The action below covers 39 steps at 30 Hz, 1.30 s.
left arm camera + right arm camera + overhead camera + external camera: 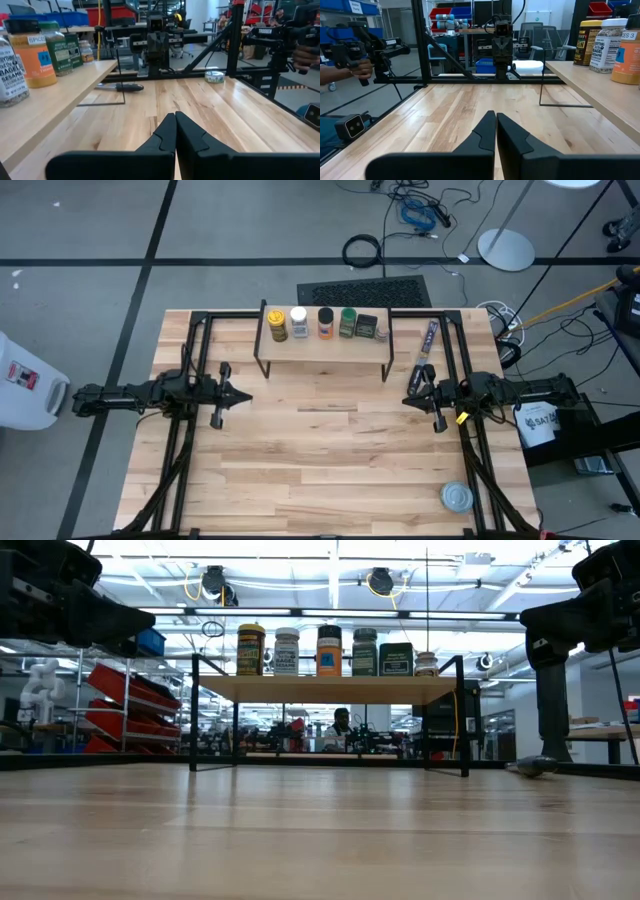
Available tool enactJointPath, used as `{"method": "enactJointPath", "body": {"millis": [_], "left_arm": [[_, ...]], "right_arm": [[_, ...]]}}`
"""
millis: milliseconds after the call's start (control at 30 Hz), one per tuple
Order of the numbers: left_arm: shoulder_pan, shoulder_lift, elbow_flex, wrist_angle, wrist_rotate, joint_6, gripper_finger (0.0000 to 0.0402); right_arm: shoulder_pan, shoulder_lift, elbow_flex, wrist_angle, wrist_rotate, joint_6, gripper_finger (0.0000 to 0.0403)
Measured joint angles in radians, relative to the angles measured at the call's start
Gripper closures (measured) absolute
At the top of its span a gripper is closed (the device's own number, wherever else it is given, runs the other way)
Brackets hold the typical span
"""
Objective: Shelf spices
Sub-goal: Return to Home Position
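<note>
six small spice jars and tins [325, 323] in a row on low light-wood shelf with black metal legs [320, 353], left gripper [240, 393] clenched empty over table's left side, right gripper [408, 398] likewise opposite

Table [330, 470] — pale wood in glued strips, smooth, with a low satin sheen. Shelf [320, 351]: light wood plank top, matt; its legs are thin black metal rod. On the shelf, the yellow-lidded jar [276, 324] and white-lidded jar [299, 322] are clear-walled with paper labels and smooth plastic-looking lids; the dark square tin [366, 326] looks dull. Well apart from the shelf, the flat round tin [457, 497] is silvery metal, shiny. Left gripper [175, 116] and right gripper [496, 115] — dark, matt, plastic-looking fingers.
</note>
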Motion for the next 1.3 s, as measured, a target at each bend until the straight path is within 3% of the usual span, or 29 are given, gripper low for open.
{"method": "enactJointPath", "body": {"millis": [467,700,1300], "left_arm": [[-0.011,0.0,0.0,-0.013,0.003,-0.004,0.04],[-0.011,0.0,0.0,-0.014,0.003,-0.003,0.0379],[-0.01,0.0,0.0,-0.014,0.003,-0.002,0.0376]], "right_arm": [[0.0,0.0,0.0,0.027,0.034,-0.051,0.0403],[0.0,0.0,0.0,0.003,0.022,-0.001,0.0403],[0.0,0.0,0.0,0.004,0.023,0.0,0.0403]]}}
